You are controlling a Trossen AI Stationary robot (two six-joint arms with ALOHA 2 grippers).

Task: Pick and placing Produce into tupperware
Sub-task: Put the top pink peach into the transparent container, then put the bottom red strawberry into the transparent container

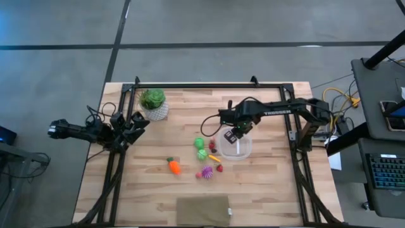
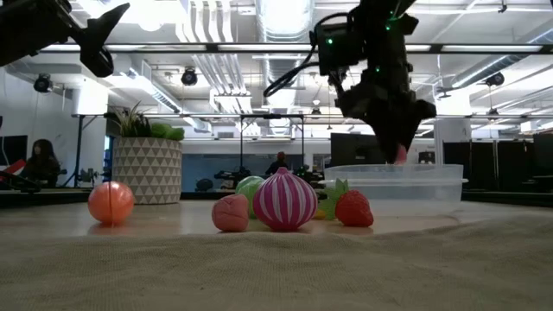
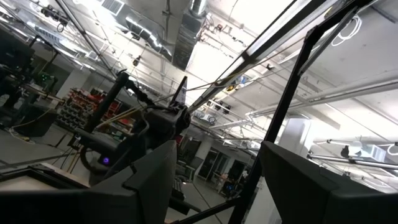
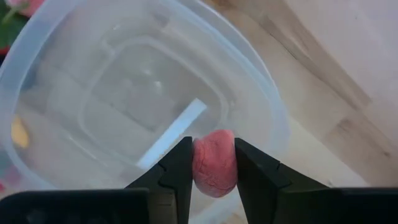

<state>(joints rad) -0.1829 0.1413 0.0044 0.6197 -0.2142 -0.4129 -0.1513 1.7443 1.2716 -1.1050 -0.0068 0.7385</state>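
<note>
Placement step — your right gripper (image 4: 213,163) pinches a pink piece (image 4: 214,163) over the tupperware (image 4: 261,87); release next — remaining produce (image 1: 202,154) waits at nine o'clock.

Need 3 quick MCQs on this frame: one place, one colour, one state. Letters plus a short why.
1. Where is the right claw?
A. over the tupperware
B. beside the plant pot
C. off the table

2. What colour is the piece in the right claw?
A. yellow
B. pink
C. green

3. What state is the left claw in?
A. shut on the carrot
B. shut on the tupperware
C. open, holding nothing

Answers:
1 A: the right wrist view looks straight down into the container.
2 B: a pink lump sits pinched between the fingers.
3 C: it waits at the table's left edge, fingers apart with nothing between them.
</note>
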